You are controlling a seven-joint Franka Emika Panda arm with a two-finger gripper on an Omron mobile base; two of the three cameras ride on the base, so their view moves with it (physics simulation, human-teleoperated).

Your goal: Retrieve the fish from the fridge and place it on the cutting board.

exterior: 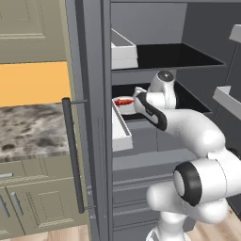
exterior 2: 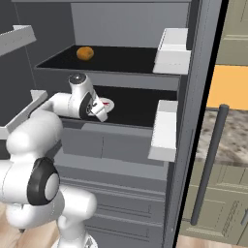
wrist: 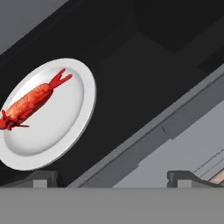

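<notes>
One fish (wrist: 31, 104) on plate (wrist: 65, 131), fridge (exterior: 155, 56) shelf; pincer (wrist: 111, 177) open.

Glossy white plate (wrist: 65, 127), matt black fridge (exterior: 94, 141) shelf, speckled stone counter (exterior: 28, 127)

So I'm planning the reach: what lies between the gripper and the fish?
In the hand view, only white plate rim and bare black shelf separate the gripper from the fish.

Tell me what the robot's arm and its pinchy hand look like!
The arm is glossy white, made of fat rounded tubes like bent sausages. Its joints are ringed with dark bands, and one joint has a grey round cap. No cables or writing show. The gripper ends in two small dark grey fingertips, blocky and squared off.
</notes>
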